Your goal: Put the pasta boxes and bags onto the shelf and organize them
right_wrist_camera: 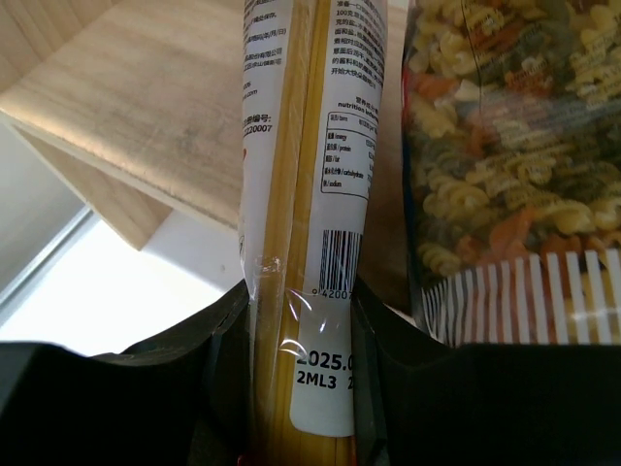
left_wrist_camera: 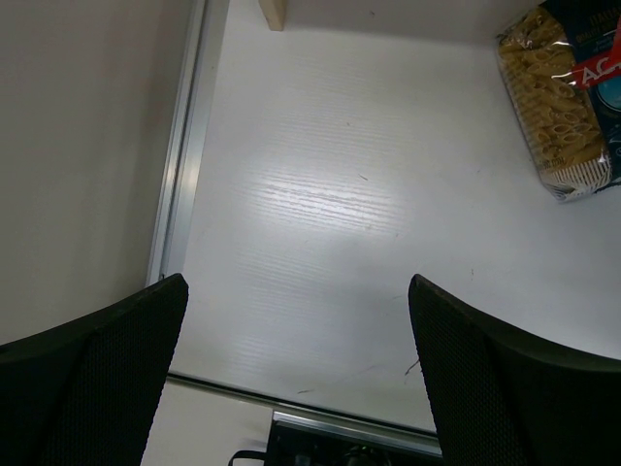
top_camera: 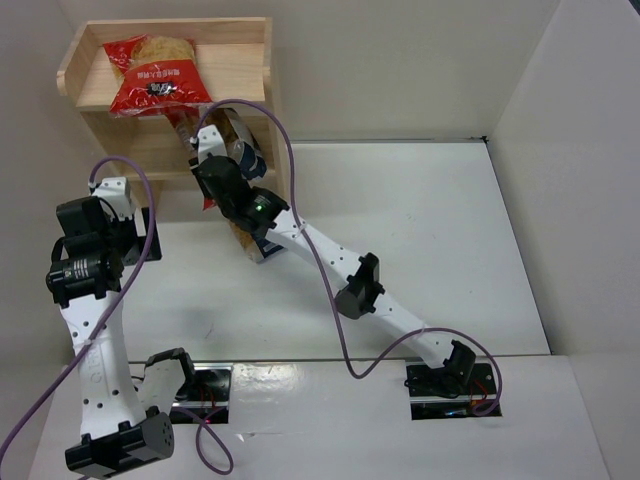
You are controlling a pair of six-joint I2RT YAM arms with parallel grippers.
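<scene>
**Pale wood, a white table, red and yellow pasta packs**

The shelf (top_camera: 240, 45) is light, unfinished wood with a faint grain. The wide red bag (top_camera: 155, 85) has a golden-brown patch and a dark band with white lettering. The spaghetti pack (right_wrist_camera: 310, 146) is clear over yellow strands, and its white label carries black print and a barcode. The fusilli bag (right_wrist_camera: 505, 146) shows yellow, orange and green spirals above white vertical stripes. The penne bag (left_wrist_camera: 563, 107) is clear over pale-yellow tubes, with a dark-blue label crossed by red. The table (left_wrist_camera: 310, 194) is white and faintly grained. The left arm (top_camera: 95, 340) and right arm (top_camera: 400, 315) are white with black joints, and the cables (top_camera: 335, 330) are purple.
</scene>
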